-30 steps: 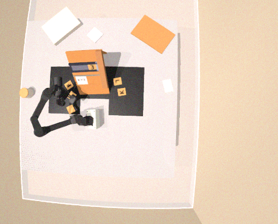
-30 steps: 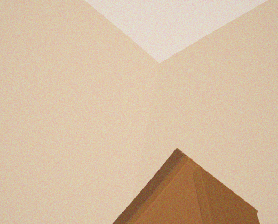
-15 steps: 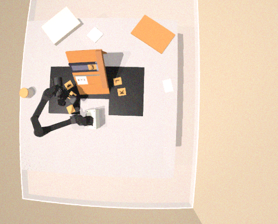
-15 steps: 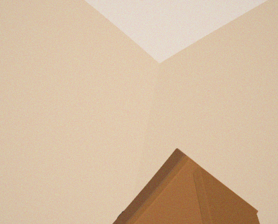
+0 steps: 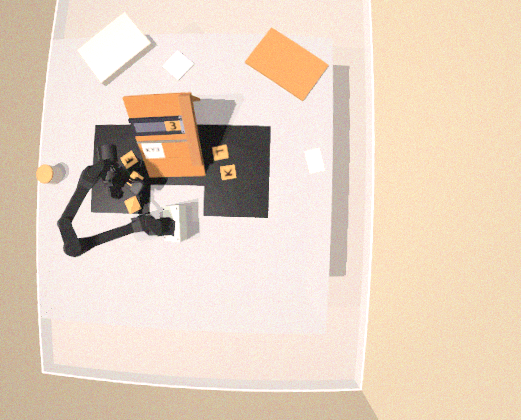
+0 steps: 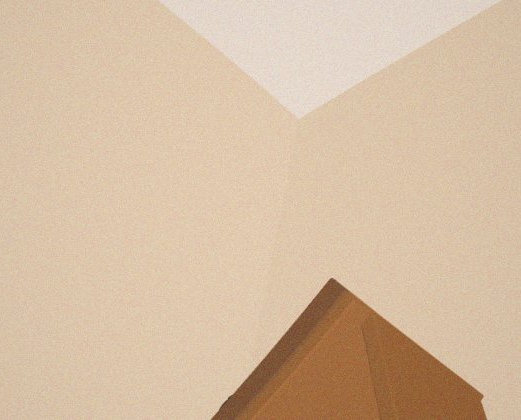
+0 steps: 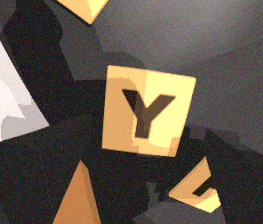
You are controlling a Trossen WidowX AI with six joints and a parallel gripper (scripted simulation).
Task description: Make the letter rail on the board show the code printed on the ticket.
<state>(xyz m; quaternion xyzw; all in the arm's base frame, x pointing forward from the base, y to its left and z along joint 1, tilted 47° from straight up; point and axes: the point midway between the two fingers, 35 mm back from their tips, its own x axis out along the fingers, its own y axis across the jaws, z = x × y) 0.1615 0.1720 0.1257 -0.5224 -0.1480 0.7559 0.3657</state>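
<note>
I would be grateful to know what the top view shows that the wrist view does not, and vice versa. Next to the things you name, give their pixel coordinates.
Only top: the white ticket (image 5: pixel 153 150), a square orange tile marked 3 (image 5: pixel 173 126) in the dark rail (image 5: pixel 149 126), and a square orange tile marked K (image 5: pixel 228 172).

Only wrist: a readable Y on a square orange tile (image 7: pixel 149 111).

Both: square orange letter tiles and the black mat.

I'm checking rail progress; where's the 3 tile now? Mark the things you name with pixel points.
In the top view, the 3 tile (image 5: pixel 172 126) sits at the right end of the board's rail, above the ticket (image 5: pixel 153 150).
</note>
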